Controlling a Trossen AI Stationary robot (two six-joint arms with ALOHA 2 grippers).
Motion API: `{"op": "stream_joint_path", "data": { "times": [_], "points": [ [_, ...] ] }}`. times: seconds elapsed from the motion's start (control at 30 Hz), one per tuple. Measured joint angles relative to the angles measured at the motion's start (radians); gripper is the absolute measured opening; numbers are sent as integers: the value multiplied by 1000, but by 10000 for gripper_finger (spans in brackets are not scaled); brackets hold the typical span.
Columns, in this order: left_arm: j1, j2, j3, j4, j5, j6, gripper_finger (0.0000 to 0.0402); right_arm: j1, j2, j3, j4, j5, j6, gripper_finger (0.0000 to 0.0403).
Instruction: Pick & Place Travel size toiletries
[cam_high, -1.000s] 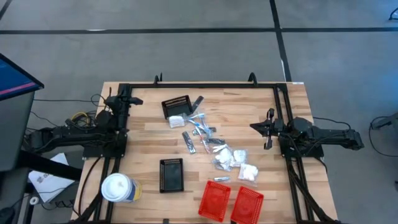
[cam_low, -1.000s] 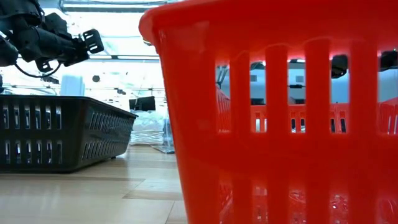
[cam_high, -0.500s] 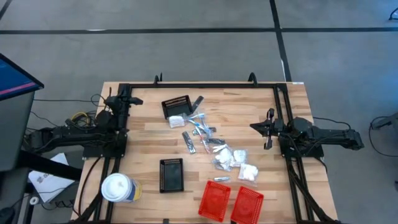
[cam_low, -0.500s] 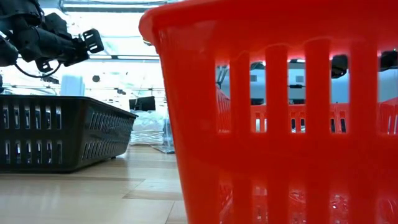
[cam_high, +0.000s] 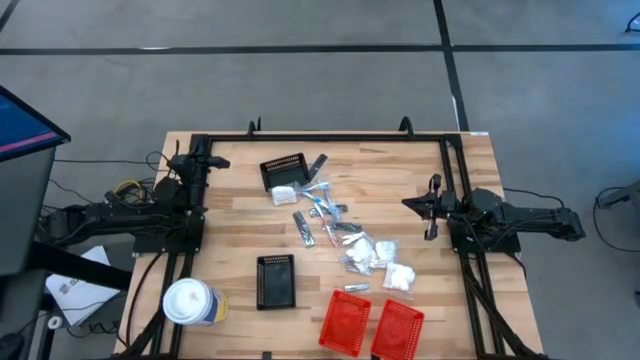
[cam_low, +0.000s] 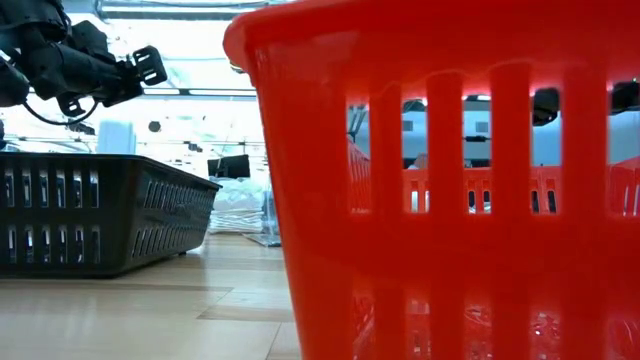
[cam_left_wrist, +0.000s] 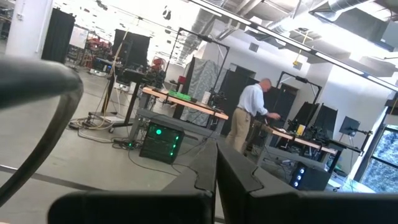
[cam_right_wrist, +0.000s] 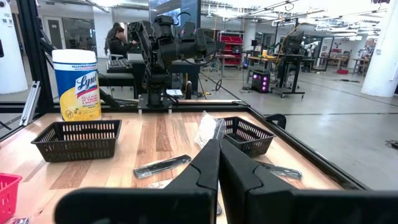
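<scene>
High view, read from the left edge of the bench (cam_high: 420, 170) across to the right. The left gripper (cam_high: 212, 161) waits over the far left corner, fingers pressed together and holding nothing. Near the front left corner stands a white-lidded canister of Lysol wipes, with a black basket (cam_high: 276, 280) just beside it toward the middle. A second black basket (cam_high: 283, 170) sits toward the far edge, with a white packet at its mouth.

The travel size toiletries (cam_high: 345, 240) lie scattered in a loose diagonal trail down the middle of the bench, from that far basket toward the two red baskets (cam_high: 371, 326) at the front edge: silvery tubes and sachets, dark sticks, clear-wrapped white packets (cam_high: 398, 275).

The right gripper (cam_high: 432, 210) hangs near the right edge, fingers together, empty, well apart from the trail.

These items look light and small. The wrapped packets are probably soft and crinkly (likely to slide on smooth wood), so a pinch across the narrow middle seems best. The sticks and tubes look stiffer; take them across their width at mid-length.

Compared with the earlier frames, nothing differs: both arms and every item sit just where they were.
</scene>
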Motion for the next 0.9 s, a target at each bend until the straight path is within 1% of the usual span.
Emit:
{"op": "stream_joint_path", "data": {
  "times": [0.8,0.83,0.9],
  "points": [
    [0,0,0,0,0,0,2,0,0,0,0,0,0,0],
    [0,0,0,3,4,0,2,0,0,0,0,0,0,0],
    [-1,-3,9,22,50,-3,2,0,0,0,0,0,0,0]
  ]
}}
